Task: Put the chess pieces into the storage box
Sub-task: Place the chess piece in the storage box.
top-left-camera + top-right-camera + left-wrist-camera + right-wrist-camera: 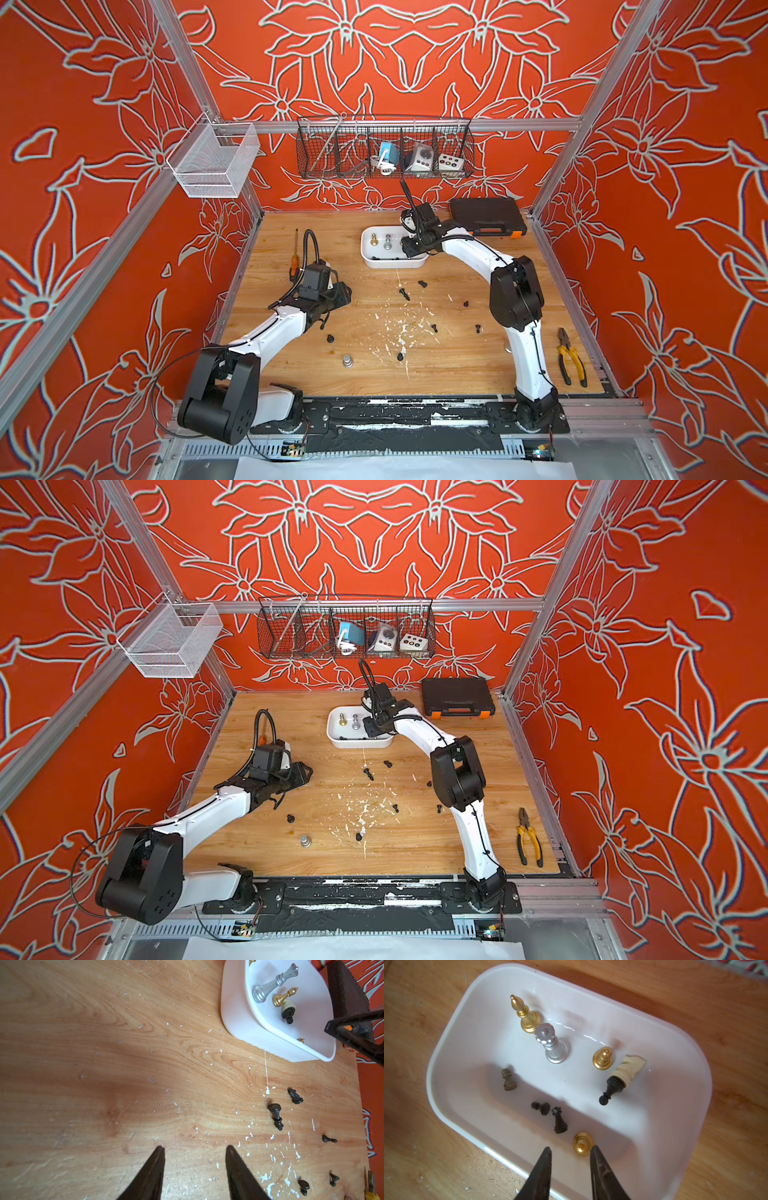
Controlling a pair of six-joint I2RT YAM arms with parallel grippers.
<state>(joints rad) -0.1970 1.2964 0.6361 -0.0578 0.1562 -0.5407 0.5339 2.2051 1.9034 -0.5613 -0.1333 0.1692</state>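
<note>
The white storage box (pixel 452 1047) stands at the back of the table (pixel 365 254). Several chess pieces lie or stand in it: a gold bishop (pixel 525 1016), a silver piece (pixel 552 1045), a cream knight (pixel 627 1072), small black ones (pixel 559 1121) and a blurred black one (pixel 540 1107). My right gripper (pixel 571 1148) hangs open over the box's near wall, with nothing between its fingers and a gold pawn (pixel 582 1144) just past one tip. Several black pieces (pixel 404 294) and a silver one (pixel 347 361) lie loose on the wood. My left gripper (pixel 195 1148) is open over bare wood.
An orange-handled screwdriver (pixel 296 253) lies at the left edge, partly behind the left arm. Yellow-handled pliers (pixel 571 361) lie at the right edge. A black case (pixel 486 216) sits right of the box. Wire baskets (pixel 384 149) hang on the back wall.
</note>
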